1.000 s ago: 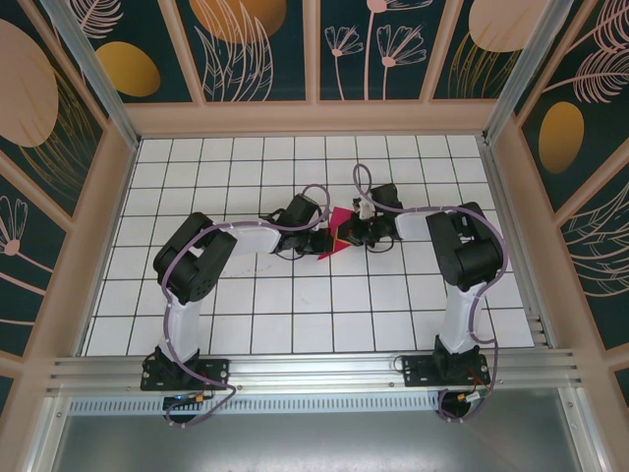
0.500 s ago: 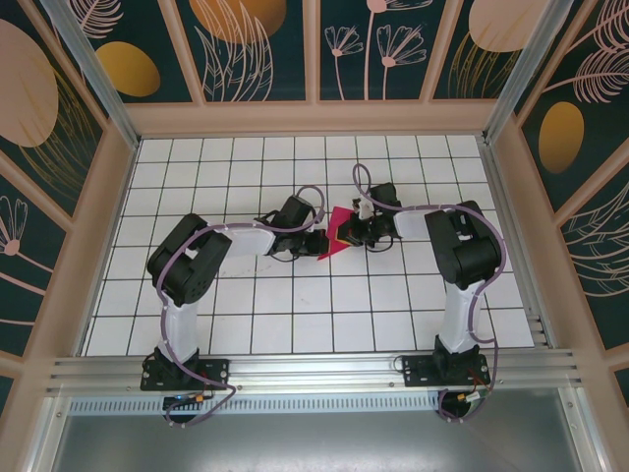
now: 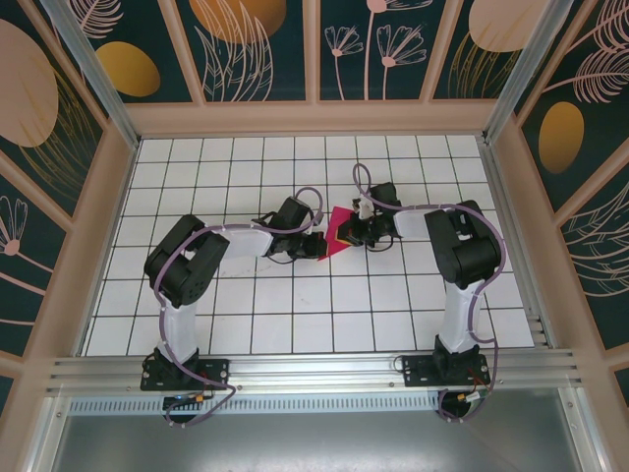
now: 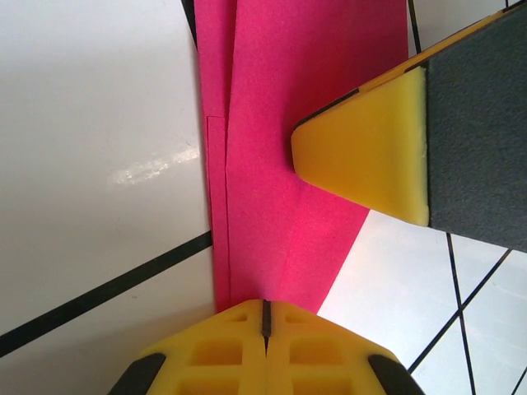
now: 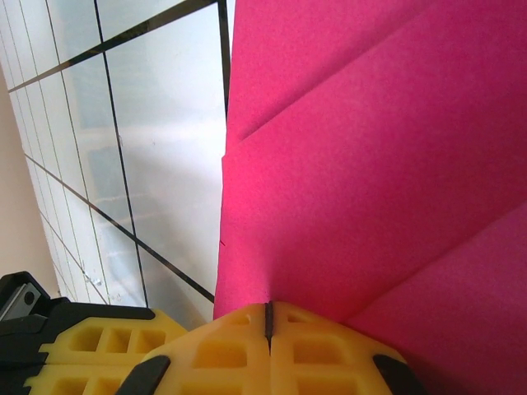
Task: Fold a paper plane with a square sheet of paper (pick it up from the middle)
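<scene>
Here the left gripper (image 4: pixel 265 308) and right gripper (image 5: pixel 268 310) each seem clamped tight on the creased pink paper (image 4: pixel 268 173)

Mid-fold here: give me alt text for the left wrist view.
Folded pink paper runs from top to bottom over the white gridded table, its lower end pinched in the shut yellow tips of the left gripper. The yellow-tipped right gripper points in from the right, its tip over the paper.
</scene>
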`<action>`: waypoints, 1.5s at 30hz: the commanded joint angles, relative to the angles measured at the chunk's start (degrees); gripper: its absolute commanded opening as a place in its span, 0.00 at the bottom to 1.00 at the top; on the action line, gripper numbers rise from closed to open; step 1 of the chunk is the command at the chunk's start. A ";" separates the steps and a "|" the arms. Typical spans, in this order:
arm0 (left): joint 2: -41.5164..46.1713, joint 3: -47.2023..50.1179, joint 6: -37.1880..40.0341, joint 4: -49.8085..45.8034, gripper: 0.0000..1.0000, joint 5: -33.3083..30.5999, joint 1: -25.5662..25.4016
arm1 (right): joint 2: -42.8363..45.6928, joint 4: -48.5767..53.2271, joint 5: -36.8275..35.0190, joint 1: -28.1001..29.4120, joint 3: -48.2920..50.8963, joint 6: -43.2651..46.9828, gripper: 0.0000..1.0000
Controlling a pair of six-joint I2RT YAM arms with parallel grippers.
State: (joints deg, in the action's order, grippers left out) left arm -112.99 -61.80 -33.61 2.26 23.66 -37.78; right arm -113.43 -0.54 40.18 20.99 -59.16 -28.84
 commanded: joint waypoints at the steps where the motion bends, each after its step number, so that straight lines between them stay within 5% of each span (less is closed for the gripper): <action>1: 0.92 1.29 1.32 -6.48 0.06 -0.55 0.08 | -4.24 3.44 -7.00 -0.38 0.65 0.43 0.00; 10: 4.43 2.34 -1.65 1.42 0.11 5.49 0.12 | -4.47 3.59 -7.05 -0.39 0.60 0.36 0.00; 34: 1.24 8.68 -2.59 -0.80 0.10 0.07 0.23 | -4.97 4.21 -7.47 -0.43 0.71 0.72 0.00; 45: 8.57 8.46 -6.65 13.22 0.14 0.37 0.45 | -5.05 4.01 -7.31 -0.39 0.53 0.62 0.00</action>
State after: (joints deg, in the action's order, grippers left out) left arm -107.24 -52.82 -38.83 11.42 25.26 -37.60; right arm -113.80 -0.08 40.62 20.88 -59.53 -28.86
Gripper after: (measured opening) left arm 0.145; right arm 0.055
